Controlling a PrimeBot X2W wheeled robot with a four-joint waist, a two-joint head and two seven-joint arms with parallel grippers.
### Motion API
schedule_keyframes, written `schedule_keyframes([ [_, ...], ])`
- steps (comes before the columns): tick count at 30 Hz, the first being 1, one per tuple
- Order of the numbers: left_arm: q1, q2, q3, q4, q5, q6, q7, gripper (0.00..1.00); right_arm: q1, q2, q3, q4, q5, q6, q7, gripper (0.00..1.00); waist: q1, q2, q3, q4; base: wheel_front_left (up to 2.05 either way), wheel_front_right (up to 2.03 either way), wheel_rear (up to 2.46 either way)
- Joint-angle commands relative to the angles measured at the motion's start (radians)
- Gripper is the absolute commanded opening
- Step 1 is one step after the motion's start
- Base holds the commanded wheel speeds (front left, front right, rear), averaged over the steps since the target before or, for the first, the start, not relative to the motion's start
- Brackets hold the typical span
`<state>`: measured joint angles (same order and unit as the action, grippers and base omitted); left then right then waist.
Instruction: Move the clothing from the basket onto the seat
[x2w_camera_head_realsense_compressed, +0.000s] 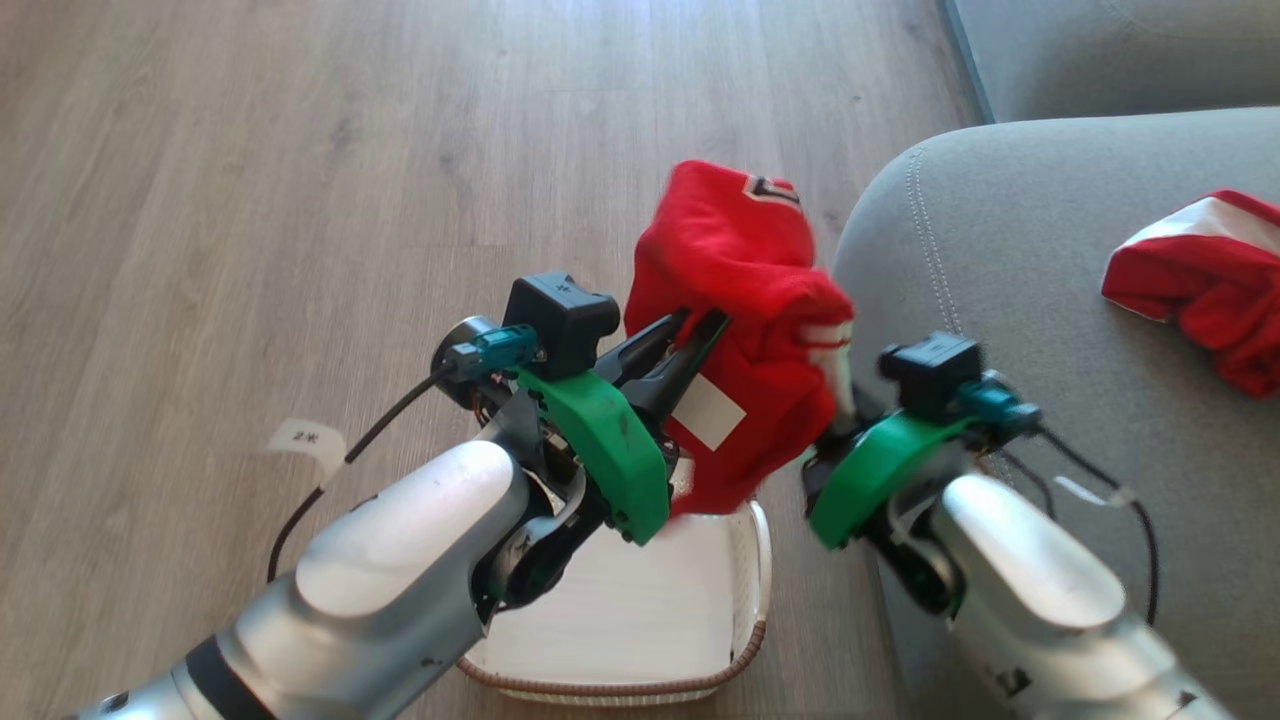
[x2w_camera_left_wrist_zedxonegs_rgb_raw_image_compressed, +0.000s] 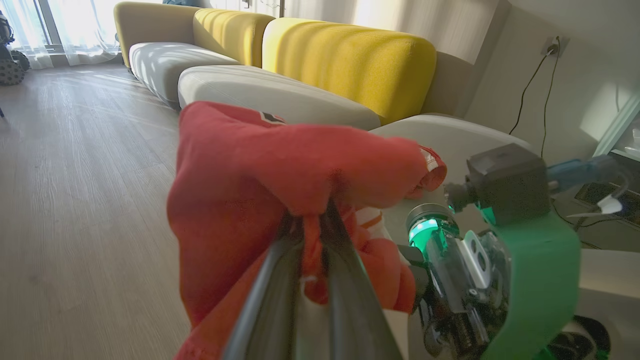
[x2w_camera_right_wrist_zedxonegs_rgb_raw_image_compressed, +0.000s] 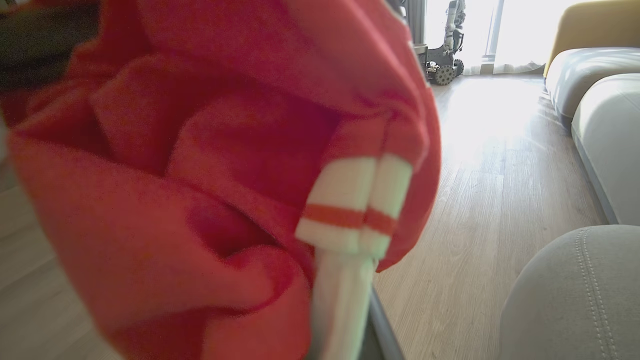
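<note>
A bright red garment with a white label and striped white trim hangs in the air between my two grippers, just above the cream basket. My left gripper is shut on a fold of its left side, seen pinched in the left wrist view. My right gripper is shut on the white-striped cuff, its fingers mostly hidden by the cloth. The basket's bottom shows bare. A second red and white garment lies on the grey seat at the right.
Wooden floor spreads to the left and behind the basket. The seat's rounded edge is right beside the right arm. Yellow-backed sofa sections stand further off, and another wheeled machine stands by the window.
</note>
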<state>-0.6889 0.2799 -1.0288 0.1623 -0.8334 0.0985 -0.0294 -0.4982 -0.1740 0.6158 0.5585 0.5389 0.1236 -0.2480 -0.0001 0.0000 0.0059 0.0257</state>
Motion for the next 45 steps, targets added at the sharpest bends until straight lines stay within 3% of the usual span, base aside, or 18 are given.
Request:
schedule_keyframes([
  [1, -0.039, 0.021, 0.047, -0.025, -0.008, 0.005, -0.011, 0.00, -0.009, 0.000, -0.013, -0.047, -0.004, 0.007, -0.013, 0.00, 0.0001, 0.0000, 0.000, -0.003, 0.00, 0.00, 0.00],
  [5, -0.035, 0.021, 0.042, -0.027, -0.007, 0.006, -0.012, 0.00, 0.028, -0.016, -0.088, -0.096, -0.019, 0.007, -0.013, 0.00, 0.0001, 0.0000, 0.002, -0.012, 0.00, 0.00, 0.00],
  [6, -0.035, 0.021, 0.041, -0.028, -0.006, 0.007, -0.012, 0.04, 0.036, -0.019, -0.105, -0.107, -0.023, 0.007, -0.013, 0.00, 0.0001, 0.0000, 0.002, -0.015, 0.00, 0.00, 0.00],
  [7, -0.034, 0.021, 0.040, -0.029, -0.006, 0.009, -0.013, 0.29, 0.044, -0.021, -0.122, -0.119, -0.027, 0.007, -0.014, 0.00, 0.0001, 0.0000, 0.003, -0.018, 0.00, 0.00, 0.00],
  [8, -0.034, 0.021, 0.040, -0.031, -0.006, 0.009, -0.013, 0.61, 0.052, -0.023, -0.137, -0.130, -0.031, 0.007, -0.014, 0.00, 0.0001, 0.0000, 0.004, -0.021, 0.00, 0.00, 0.00],
  [9, -0.034, 0.020, 0.040, -0.033, -0.007, 0.010, -0.014, 1.00, 0.059, -0.026, -0.153, -0.142, -0.034, 0.007, -0.014, 0.00, 0.0001, 0.0000, 0.006, -0.024, 0.00, 0.00, 0.00],
  [20, -0.026, 0.036, 0.030, -0.048, -0.003, 0.008, -0.015, 1.00, 0.122, -0.057, -0.284, -0.258, -0.067, 0.007, -0.014, 0.00, 0.0001, 0.0000, 0.025, -0.096, 0.00, 0.00, 0.00],
  [45, -0.031, 0.086, 0.021, -0.059, 0.035, -0.003, -0.064, 1.00, 0.292, -0.078, -0.434, -0.666, -0.060, 0.007, 0.067, 0.00, 0.0001, 0.0000, 0.082, -0.438, 0.00, 0.00, 0.00],
])
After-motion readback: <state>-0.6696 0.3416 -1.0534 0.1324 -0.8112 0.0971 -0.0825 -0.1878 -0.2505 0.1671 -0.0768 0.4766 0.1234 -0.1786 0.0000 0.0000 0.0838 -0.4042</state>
